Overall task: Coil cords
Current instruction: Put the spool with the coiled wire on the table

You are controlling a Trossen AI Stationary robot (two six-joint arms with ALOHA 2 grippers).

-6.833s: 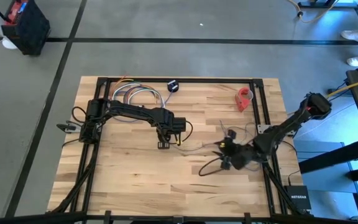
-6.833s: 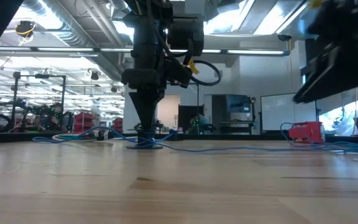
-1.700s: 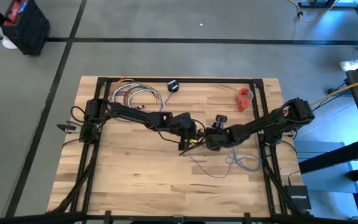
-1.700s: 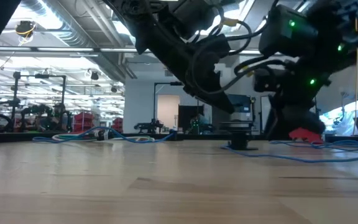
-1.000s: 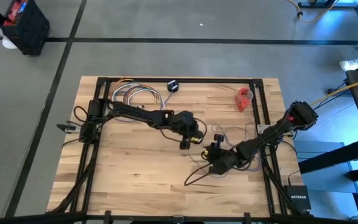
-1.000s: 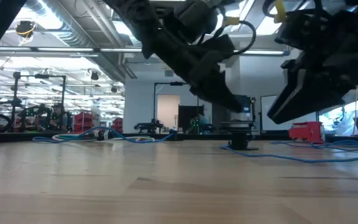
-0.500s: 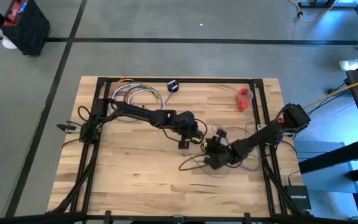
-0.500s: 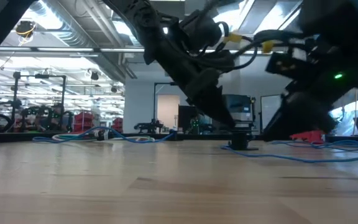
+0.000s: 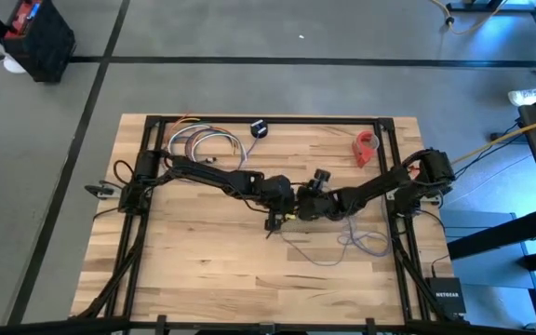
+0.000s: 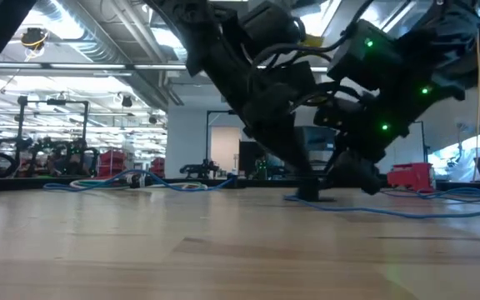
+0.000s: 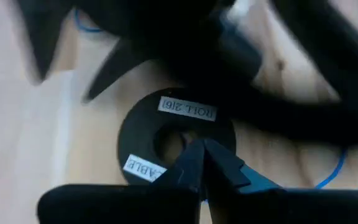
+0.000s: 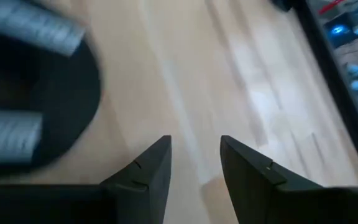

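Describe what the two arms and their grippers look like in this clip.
Both arms are dark, jointed and slim. The left gripper has tapered black fingers; the right gripper has black, flat-faced, wedge-shaped fingers. Black cables loop along both arms, with yellow tags and small green lights visible in the low view.

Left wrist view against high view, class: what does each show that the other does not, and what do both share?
Only the left wrist view shows white printed labels on the black disc and the left gripper, jaws shut, at its centre hole. Only the high view shows the cable's loose loops, the multicoloured wire bundle and the red object. Both show the wooden table and bluish cable.
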